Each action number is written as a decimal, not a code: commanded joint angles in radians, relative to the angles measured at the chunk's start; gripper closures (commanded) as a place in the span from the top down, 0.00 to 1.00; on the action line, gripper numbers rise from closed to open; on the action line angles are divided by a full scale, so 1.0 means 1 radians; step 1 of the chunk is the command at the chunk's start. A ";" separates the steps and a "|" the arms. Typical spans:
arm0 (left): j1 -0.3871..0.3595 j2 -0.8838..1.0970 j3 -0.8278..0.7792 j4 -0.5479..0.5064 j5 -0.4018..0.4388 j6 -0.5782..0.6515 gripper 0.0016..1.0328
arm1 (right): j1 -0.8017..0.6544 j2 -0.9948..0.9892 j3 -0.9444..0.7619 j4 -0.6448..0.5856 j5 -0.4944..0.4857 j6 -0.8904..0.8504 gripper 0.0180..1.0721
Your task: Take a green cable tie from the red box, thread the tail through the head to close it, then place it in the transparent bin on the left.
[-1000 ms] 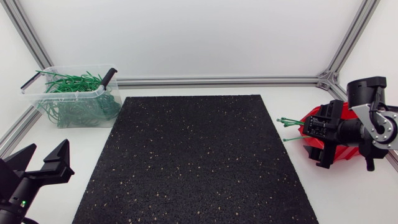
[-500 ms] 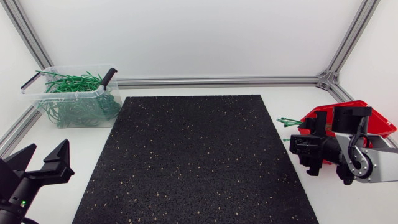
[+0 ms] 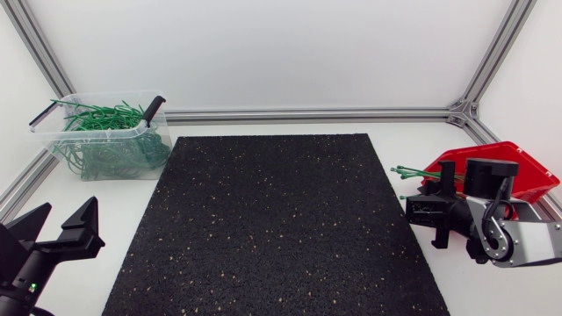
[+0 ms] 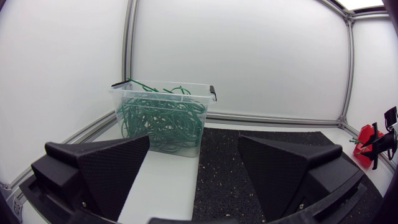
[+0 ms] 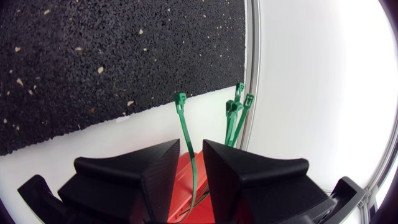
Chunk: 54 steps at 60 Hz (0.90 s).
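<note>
The red box (image 3: 527, 171) stands at the table's right edge, with several green cable ties (image 3: 408, 172) poking out over its lip toward the mat. My right gripper (image 3: 423, 209) hangs over that lip. In the right wrist view its fingers (image 5: 155, 168) stand a narrow gap apart around one green cable tie (image 5: 185, 124), whose head lies ahead of the fingertips; I see slim gaps beside the tie. More tie heads (image 5: 239, 106) lie just beside it. The transparent bin (image 3: 105, 140), full of green ties, sits at the far left. My left gripper (image 3: 61, 219) rests open and empty at the near left.
A black speckled mat (image 3: 272, 228) covers the middle of the table. Aluminium frame rails run along the back and sides. From the left wrist view the bin (image 4: 163, 118) stands ahead of the open left gripper (image 4: 193, 155), and the red box (image 4: 364, 138) shows far off.
My right arm has swung forward and down at the box's lip, and its fingers have narrowed around one tie. The left arm has kept still.
</note>
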 commanded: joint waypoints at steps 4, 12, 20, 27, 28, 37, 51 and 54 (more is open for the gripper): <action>-0.003 0.001 -0.034 -0.065 -0.004 -0.013 0.96 | -0.023 0.027 -0.008 0.015 0.008 -0.044 0.26; -0.002 0.004 -0.034 -0.065 -0.004 -0.013 0.96 | -0.030 0.033 -0.006 0.019 0.007 -0.047 0.21; -0.003 0.005 -0.034 -0.065 -0.004 -0.013 0.96 | -0.023 0.052 -0.008 0.043 0.010 -0.055 0.05; -0.003 0.005 -0.034 -0.065 -0.004 -0.013 0.96 | -0.023 0.033 -0.009 0.051 0.011 -0.055 0.06; -0.003 0.004 -0.034 -0.065 -0.004 -0.013 0.96 | -0.023 0.024 -0.011 0.049 0.011 -0.054 0.06; -0.003 0.004 -0.034 -0.065 -0.004 -0.013 0.96 | 0.000 -0.112 0.001 -0.027 0.010 -0.032 0.06; -0.016 -0.003 -0.034 -0.065 -0.004 -0.014 0.96 | 0.065 -0.373 0.231 -0.574 -0.002 0.206 0.06; -0.019 -0.003 -0.034 -0.065 -0.004 -0.014 0.96 | 0.076 -0.419 0.294 -0.663 -0.027 0.279 0.06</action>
